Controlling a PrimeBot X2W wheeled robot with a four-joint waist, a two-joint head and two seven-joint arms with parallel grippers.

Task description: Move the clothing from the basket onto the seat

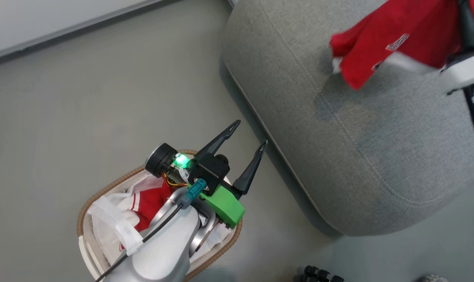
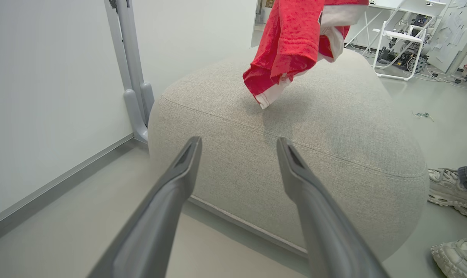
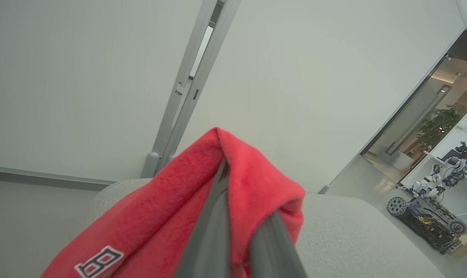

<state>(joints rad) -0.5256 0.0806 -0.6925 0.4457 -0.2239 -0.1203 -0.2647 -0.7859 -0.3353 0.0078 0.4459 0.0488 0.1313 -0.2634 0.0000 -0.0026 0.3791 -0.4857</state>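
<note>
While the basket [image 1: 81, 221] sits on the floor at the lower left of the head view, a red garment with white stripes [image 1: 150, 203] lies bunched inside it among the white liner cloth [image 1: 107, 219]. Just above the basket's far rim hangs the left gripper [image 1: 251, 132], its fingers spread wide and holding nothing. Its own wrist view looks past them at the seat [image 2: 295, 154].

Further right, the seat's grey cushion stands near the basket but apart from it, with bare floor between. Over the far right part of the seat hangs a red jersey [image 1: 397, 43]. Its lower hem dangles close over the fabric, and I cannot tell whether it touches. The right gripper [image 3: 241, 216] has its fingers pressed together on a fold of this jersey, near a black-and-white number patch [image 3: 100, 262].

The jersey looks thin, light and limp, draping under its own weight. It should be no load, but it will trail and could slide off a rounded edge. A pinch on a bunched fold, as here, seems firmer than one on a single layer. For the piece in the basket, the raised red ridge is the likely place to take hold, clear of the liner, which might otherwise come up with it.
</note>
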